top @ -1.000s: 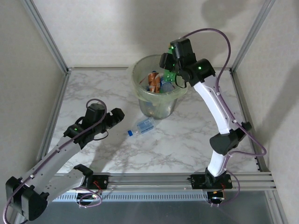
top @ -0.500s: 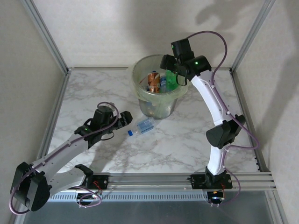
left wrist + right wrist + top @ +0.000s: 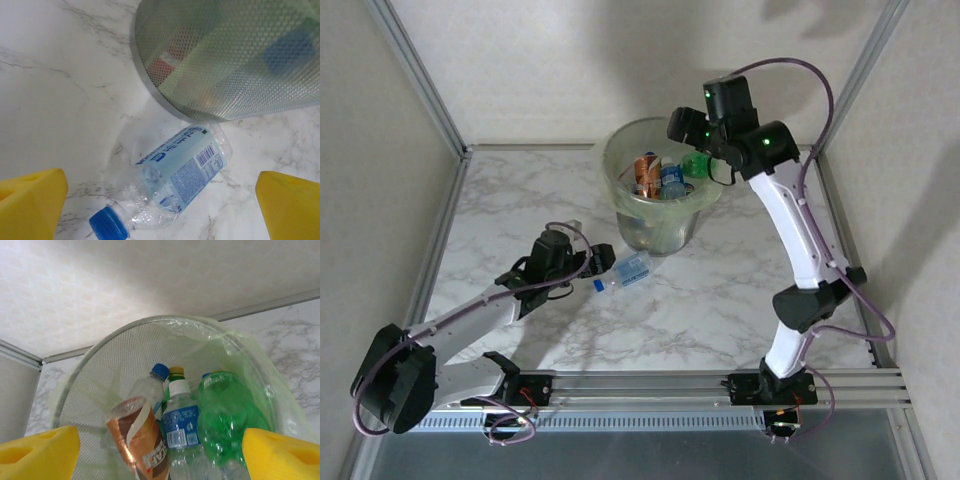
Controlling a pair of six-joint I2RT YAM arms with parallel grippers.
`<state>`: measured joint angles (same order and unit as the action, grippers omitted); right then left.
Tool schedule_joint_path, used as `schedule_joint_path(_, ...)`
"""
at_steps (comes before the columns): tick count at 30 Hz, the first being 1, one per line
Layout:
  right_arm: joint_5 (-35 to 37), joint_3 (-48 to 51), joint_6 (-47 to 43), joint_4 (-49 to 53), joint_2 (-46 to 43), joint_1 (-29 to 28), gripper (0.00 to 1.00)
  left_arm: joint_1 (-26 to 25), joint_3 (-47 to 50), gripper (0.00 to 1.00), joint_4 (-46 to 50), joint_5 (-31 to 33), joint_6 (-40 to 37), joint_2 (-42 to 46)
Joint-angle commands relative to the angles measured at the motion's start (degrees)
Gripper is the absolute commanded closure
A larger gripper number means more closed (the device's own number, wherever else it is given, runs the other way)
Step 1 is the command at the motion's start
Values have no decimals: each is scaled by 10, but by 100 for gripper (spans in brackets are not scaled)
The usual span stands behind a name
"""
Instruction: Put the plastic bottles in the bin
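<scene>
Watch the clear plastic bottle with the blue cap and label: it lies on its side on the marble table, base right against the foot of the round mesh bin with the pale green liner. It's round and thin, so an off-centre squeeze could roll it away or squirt it out, and a pad might clip the bin wall. The left gripper hangs over it, fingers spread wide on either side, holding nothing. At the bin's far right rim, the right gripper stands wide and empty above the green bottle.
</scene>
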<state>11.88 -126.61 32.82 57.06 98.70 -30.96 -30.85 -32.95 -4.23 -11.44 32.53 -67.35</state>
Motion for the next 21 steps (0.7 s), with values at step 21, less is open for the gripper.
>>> schedule_joint_path(21,33,186,52,-8,-192,-20,15,-144,-66,15,-5,15,-128,-196)
